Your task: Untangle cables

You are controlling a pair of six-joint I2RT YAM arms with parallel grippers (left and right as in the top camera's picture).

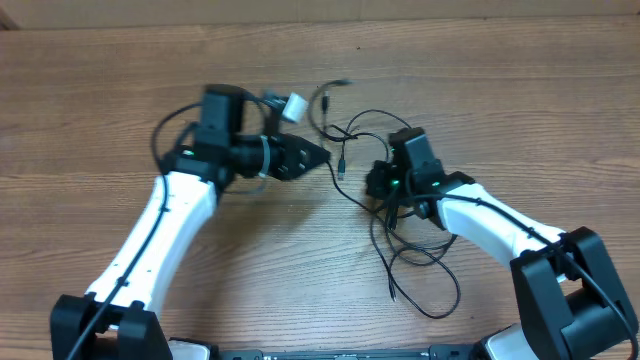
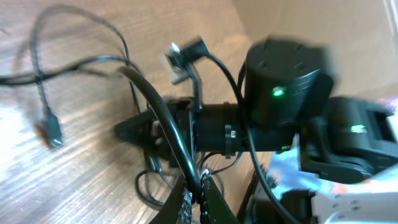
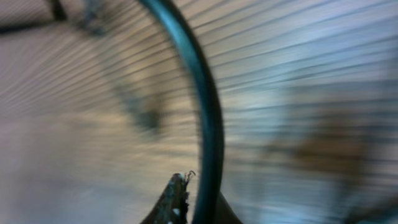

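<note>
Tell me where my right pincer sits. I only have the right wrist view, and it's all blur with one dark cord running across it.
Observer: Overhead, the right pincer is down in the middle of the cables, shut on one strand.
Operator: And the left one?
Observer: The left pincer is shut too, holding a strand that runs from its tip toward yours.
Operator: Any loose ends nearby?
Observer: Two cable plugs sit between the two pincers.

Thin black cables (image 1: pixel 380 245) lie tangled in loose loops on the wooden table (image 1: pixel 500 100).
</note>
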